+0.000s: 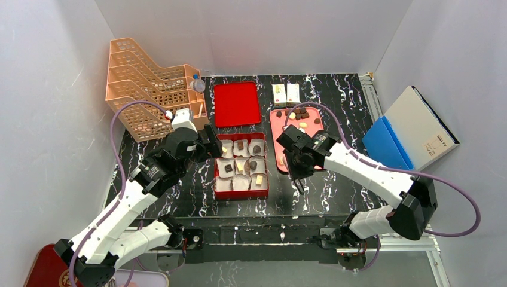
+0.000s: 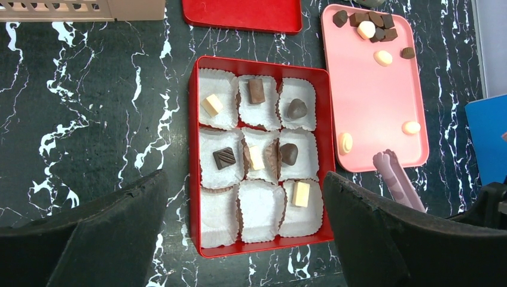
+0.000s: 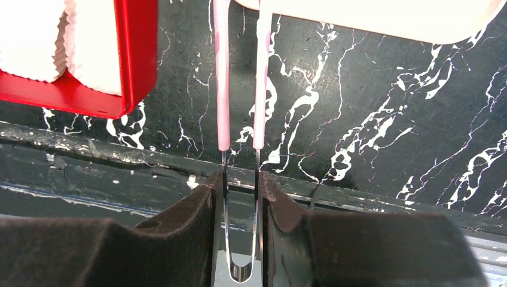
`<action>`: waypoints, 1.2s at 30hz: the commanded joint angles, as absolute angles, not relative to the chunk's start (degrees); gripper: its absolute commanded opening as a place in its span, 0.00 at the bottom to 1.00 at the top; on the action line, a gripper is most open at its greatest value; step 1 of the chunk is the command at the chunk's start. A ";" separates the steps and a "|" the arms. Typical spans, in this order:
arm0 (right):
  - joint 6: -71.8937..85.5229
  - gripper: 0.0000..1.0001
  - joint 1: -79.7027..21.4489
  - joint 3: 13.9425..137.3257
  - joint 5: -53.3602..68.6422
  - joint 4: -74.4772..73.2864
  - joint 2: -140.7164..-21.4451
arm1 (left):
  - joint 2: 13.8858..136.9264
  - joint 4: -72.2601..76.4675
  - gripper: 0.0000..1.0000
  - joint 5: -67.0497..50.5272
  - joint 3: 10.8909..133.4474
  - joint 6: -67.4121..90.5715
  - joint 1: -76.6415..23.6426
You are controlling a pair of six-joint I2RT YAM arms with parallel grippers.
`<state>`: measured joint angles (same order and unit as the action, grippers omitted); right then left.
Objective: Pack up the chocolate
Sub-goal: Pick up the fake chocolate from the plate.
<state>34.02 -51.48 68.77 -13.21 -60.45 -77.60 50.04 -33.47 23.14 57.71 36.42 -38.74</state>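
Note:
A red box [image 2: 194, 149] holds nine white paper cups. Several cups hold one chocolate each, such as a tan block [image 2: 301, 194] and a dark square [image 2: 225, 157]. The two near-left cups [image 2: 219, 215] are empty. More chocolate lies on the pink tray [image 2: 376, 101]: a dark cluster [image 2: 375, 24] and pale pieces [image 2: 411, 127]. My left gripper [image 2: 244, 176] is open and empty, hovering over the box's left side [image 1: 213, 145]. My right gripper [image 3: 242, 176] is shut on pink-tipped tongs [image 3: 222, 89]. The tongs' tips [image 2: 385, 164] are empty at the tray's near edge.
A red lid [image 1: 237, 103] lies behind the box, with two small white cartons [image 1: 286, 94] to its right. An orange wire rack [image 1: 149, 84] stands at the back left. A blue-and-white box [image 1: 412, 128] leans at the right. The table's near edge [image 3: 149, 158] is close below the tongs.

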 commanded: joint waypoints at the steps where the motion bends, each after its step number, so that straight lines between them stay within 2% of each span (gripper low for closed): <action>1: 31.67 0.33 -49.54 67.33 -11.73 -57.49 -78.06 | 48.73 -33.99 0.98 23.75 57.65 36.19 -38.87; 17: 28.26 0.32 -45.80 68.28 -8.23 -52.15 -85.07 | 48.60 -33.93 0.98 23.64 57.25 35.57 -38.86; 36: 27.42 0.33 -45.11 67.61 -7.37 -50.68 -87.49 | 48.69 -34.07 0.98 23.99 57.37 35.23 -38.87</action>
